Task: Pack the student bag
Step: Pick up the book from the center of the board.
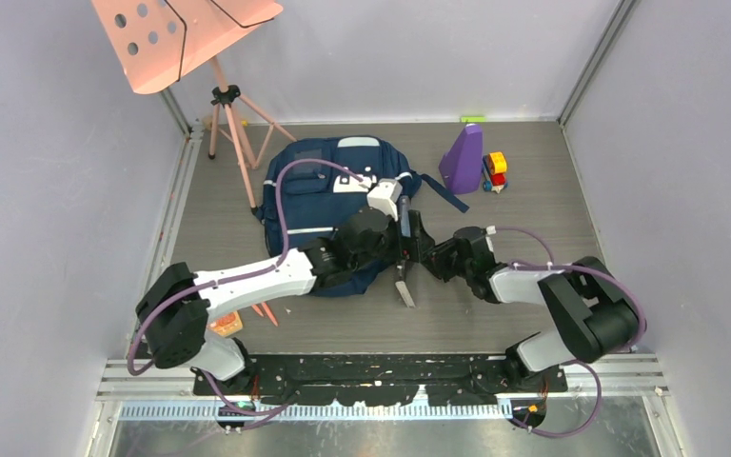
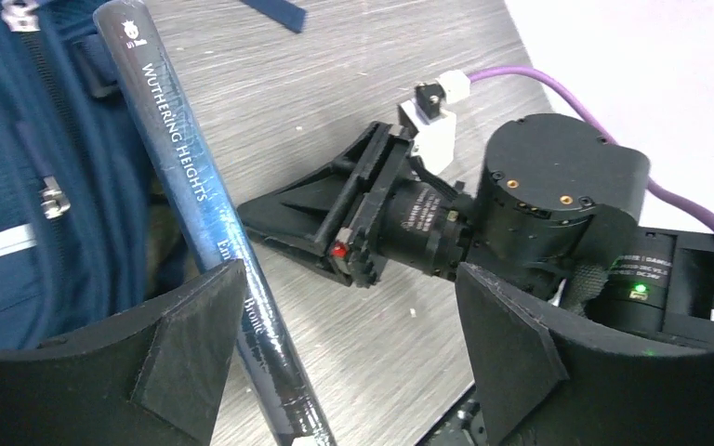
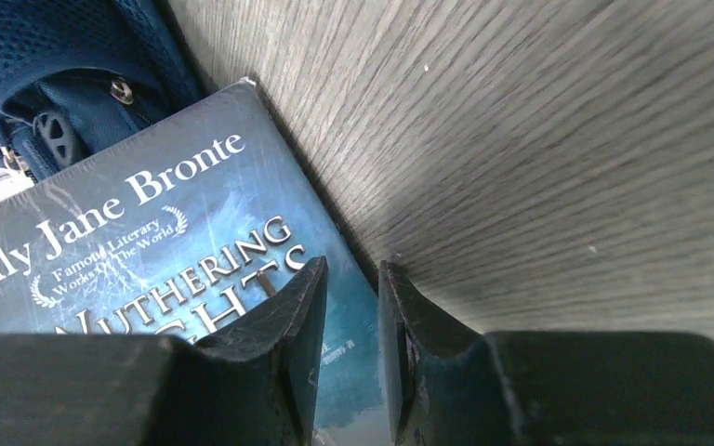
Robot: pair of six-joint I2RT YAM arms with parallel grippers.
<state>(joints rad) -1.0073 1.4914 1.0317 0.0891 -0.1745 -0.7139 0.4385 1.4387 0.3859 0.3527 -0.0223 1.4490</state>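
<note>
Blue book (image 3: 149,232) (title partly hidden)

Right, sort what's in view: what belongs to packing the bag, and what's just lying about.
For the job: navy backpack; Wuthering Heights book, touched by the right gripper.
Lying about: purple wedge; red-and-yellow toy; pink music stand; orange item.

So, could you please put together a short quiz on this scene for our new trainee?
1. Which title does the book carry? A Jane Eyre; B Wuthering Heights; C Emma.
2. True or false: the book lies inside the student bag.
3. Fill in: the ___ gripper touches the book.
Key: 1 B. 2 False: it is outside, beside the bag. 3 Right: the right gripper touches it, while the left gripper stands open.
</note>
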